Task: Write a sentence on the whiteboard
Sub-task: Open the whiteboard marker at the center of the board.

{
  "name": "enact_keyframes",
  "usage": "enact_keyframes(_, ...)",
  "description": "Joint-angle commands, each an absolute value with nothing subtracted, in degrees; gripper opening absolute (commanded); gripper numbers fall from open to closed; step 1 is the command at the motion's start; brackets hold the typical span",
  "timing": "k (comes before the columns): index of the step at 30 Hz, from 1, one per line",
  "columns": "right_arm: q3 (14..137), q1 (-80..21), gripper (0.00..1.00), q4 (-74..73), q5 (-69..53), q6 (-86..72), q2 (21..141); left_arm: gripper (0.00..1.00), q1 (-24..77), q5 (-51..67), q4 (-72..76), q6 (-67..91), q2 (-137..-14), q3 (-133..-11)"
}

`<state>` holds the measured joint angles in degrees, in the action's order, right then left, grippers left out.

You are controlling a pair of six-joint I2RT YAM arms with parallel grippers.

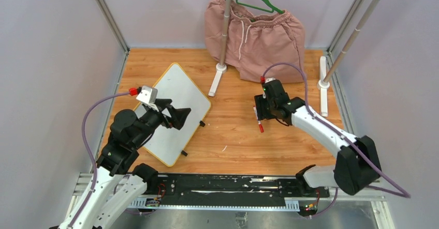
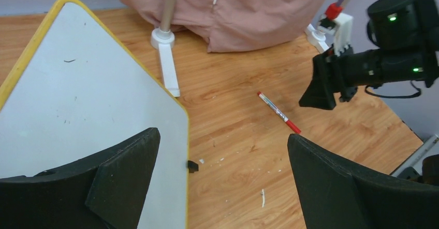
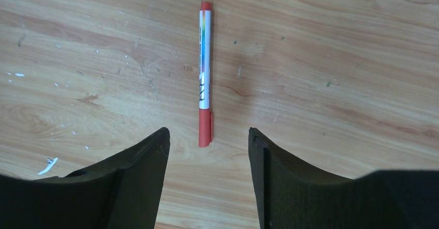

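Whiteboard lies skewed near the left edge of the table, bare of lettering, with the left gripper spread wide and empty over its right rim. Marker lies mid-table under the right gripper, the nearer tool, whose fingers stand apart and empty. The marker's long axis runs straight out between them; the barrel print is too small to read.

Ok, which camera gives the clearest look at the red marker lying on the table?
Right wrist: the marker fills the centre, whole and large, with its label print visible, just ahead of the open right gripper. Left wrist shows it whole but small and at an angle. Top external shows it tiny and partly hidden under that gripper.
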<state>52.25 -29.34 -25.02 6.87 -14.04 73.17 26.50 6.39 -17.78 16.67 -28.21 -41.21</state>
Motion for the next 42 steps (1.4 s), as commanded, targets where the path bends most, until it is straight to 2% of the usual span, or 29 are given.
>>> enact_keyframes(1,54.19,-30.75,0.6,-23.94,7.17,-13.38,78.4,1.0,26.81,8.89,-14.53,16.25,-26.41,-40.8)
enact_keyframes(11,57.87,-30.94,0.46,-22.14,7.19,-13.54,89.01,1.0,26.74,5.77,-14.72,16.96,-25.4,-40.05)
enact_keyframes(19,60.76,-30.89,0.43,-21.52,7.47,-14.43,95.52,1.0,26.74,5.43,-14.85,16.82,-24.96,-39.95)
enact_keyframes(30,62.31,-30.15,0.31,-21.01,7.13,-15.45,100.62,1.0,26.81,5.0,-14.8,16.88,-24.96,-39.7)
enact_keyframes(38,60.44,-29.28,0.15,-19.8,4.96,-16.47,102.17,1.0,26.81,4.76,-14.63,16.63,-25.05,-39.64)
enact_keyframes(42,59.17,-28.8,0.0,-19.19,4.06,-16.84,102.5,1.0,26.81,4.66,-14.59,16.65,-25.37,-39.64)
